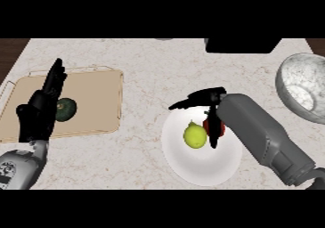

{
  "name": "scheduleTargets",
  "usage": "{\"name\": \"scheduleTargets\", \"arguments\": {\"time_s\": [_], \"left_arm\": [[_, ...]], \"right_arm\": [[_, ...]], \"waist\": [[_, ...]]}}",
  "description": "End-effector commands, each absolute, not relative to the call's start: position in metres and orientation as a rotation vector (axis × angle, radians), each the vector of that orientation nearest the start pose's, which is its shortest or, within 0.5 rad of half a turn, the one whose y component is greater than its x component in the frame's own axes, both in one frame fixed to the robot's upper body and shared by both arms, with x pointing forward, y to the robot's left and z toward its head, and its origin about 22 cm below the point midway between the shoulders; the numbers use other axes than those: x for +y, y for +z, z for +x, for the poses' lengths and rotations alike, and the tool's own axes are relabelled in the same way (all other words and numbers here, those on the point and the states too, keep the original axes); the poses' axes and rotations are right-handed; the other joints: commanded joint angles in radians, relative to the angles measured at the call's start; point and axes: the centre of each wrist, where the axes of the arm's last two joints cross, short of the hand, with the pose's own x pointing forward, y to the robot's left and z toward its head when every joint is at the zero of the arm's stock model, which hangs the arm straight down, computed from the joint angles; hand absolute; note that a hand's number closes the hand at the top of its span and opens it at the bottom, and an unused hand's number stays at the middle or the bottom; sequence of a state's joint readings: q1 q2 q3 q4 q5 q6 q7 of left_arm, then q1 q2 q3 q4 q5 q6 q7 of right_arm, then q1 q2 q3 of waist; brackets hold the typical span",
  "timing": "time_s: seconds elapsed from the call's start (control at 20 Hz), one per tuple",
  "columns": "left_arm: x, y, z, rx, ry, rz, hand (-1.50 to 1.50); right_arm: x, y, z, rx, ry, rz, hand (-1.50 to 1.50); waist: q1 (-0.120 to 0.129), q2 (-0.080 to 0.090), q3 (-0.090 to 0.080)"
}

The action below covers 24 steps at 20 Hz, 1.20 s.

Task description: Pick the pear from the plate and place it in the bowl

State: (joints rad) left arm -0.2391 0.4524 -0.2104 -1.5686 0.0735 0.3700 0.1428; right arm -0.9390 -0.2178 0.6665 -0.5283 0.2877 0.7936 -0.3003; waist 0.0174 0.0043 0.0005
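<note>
One speckled counter (152, 67), wooden tray (92, 107), bowl (309, 89)

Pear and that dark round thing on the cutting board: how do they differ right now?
The pear is yellow-green; the dark round item is deep green. The pear lies on the white plate, the dark item on the tan cutting board. The right hand hovers by the pear; the left hand partly hides the dark item. Both look similar in size.

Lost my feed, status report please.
Right hand open over white round plate. Yellow-green pear unheld on plate. Left hand resting open. Grey speckled bowl at right.
</note>
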Motion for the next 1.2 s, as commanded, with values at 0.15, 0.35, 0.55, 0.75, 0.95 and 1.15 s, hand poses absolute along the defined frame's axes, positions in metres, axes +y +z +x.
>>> {"name": "scheduleTargets", "arguments": {"time_s": [0.15, 0.35, 0.55, 0.75, 0.95, 1.15], "left_arm": [[0.272, 0.089, 0.284, -1.642, -0.189, 0.381, 0.0], [0.263, 0.089, 0.299, -1.663, -0.172, 0.382, 0.0], [0.265, 0.091, 0.287, -1.653, -0.184, 0.393, 0.0], [0.264, 0.079, 0.281, -1.655, -0.182, 0.378, 0.0], [0.258, 0.091, 0.297, -1.682, -0.183, 0.389, 0.0], [0.259, 0.081, 0.294, -1.651, -0.175, 0.387, 0.0]], "right_arm": [[-0.129, 0.0, 0.397, -0.854, 1.683, 0.479, -1.5], [-0.127, -0.023, 0.385, -0.864, 1.697, 0.469, -1.5], [-0.11, -0.03, 0.372, -0.952, 1.772, 0.482, 1.5], [-0.124, -0.02, 0.384, -0.984, 1.766, 0.477, 1.5], [-0.143, -0.02, 0.389, -1.016, 1.709, 0.498, 1.5], [-0.124, -0.019, 0.387, -1.058, 1.701, 0.502, 1.5]], "waist": [[0.0, -0.001, 0.0], [0.0, 0.003, 0.0], [0.007, 0.002, 0.001], [0.011, 0.003, 0.0], [0.004, 0.005, 0.001], [0.002, 0.001, 0.0]]}}
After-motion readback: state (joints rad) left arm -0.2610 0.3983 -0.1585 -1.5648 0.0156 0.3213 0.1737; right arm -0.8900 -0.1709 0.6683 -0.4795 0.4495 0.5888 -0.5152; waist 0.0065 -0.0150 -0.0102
